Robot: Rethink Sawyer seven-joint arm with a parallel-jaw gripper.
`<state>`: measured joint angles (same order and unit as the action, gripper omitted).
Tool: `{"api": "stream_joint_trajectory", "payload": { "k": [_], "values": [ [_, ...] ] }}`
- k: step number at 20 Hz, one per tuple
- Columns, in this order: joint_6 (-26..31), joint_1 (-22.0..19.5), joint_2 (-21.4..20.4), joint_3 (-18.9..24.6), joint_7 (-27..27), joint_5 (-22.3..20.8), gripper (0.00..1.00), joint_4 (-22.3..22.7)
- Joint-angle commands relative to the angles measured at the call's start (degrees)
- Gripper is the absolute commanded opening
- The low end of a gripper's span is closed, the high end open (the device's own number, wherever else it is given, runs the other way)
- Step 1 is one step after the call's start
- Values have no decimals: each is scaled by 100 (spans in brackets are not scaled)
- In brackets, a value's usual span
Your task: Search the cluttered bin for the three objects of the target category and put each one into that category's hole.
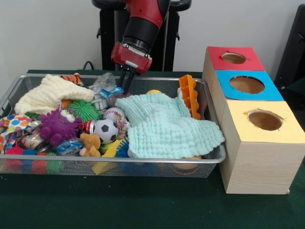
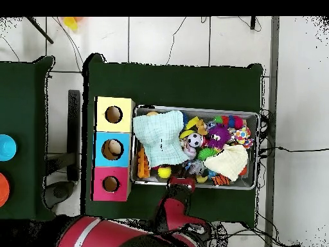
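While our red and black arm is reaching down from above in the front view, our dark gripper (image 1: 126, 80) is hanging just over the far rim of the wide, shallow silver wire-mesh bin (image 1: 143, 168), close to a crinkled clear plastic packet (image 1: 104, 82). We are seeing the two thin fingers lying close together, but we cannot tell whether they are pinching anything or merely pressed together. In the overhead view the gripper (image 2: 182, 183) is sitting at the edge of the bin (image 2: 258, 149) nearest the robot's base.

We are looking at a bin piled with clutter: a large pale mint quilted cloth (image 1: 167, 125) is covering much of the side nearest the boxes, a cream knitted cloth (image 1: 50, 94) is lying at the opposite end, and between them a black and white miniature football (image 1: 105, 130), a small baseball (image 1: 114, 114), a purple spiky rubber toy (image 1: 56, 127), a green spiky ball (image 1: 84, 109) and a small tan plush animal (image 1: 89, 144) are crowding together. An orange plastic toothed piece (image 1: 189, 95) is leaning against the bin wall beside the boxes.

Just beside the bin, the round hole (image 1: 247, 84) in the blue top of the pale wooden box is sitting between the red-topped box's hole (image 1: 233, 57) and the yellow-topped box's hole (image 1: 265, 120).
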<state>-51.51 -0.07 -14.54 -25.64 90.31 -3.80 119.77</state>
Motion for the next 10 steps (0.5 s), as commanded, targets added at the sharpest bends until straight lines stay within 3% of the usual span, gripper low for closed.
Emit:
{"api": "stream_joint_trajectory", "payload": {
  "k": [1, 10],
  "values": [
    [900, 153, -646, 485, 965, -10, 0, 36],
    [1686, 540, -1534, 284, 907, 38, 0, 338]
  ]
}}
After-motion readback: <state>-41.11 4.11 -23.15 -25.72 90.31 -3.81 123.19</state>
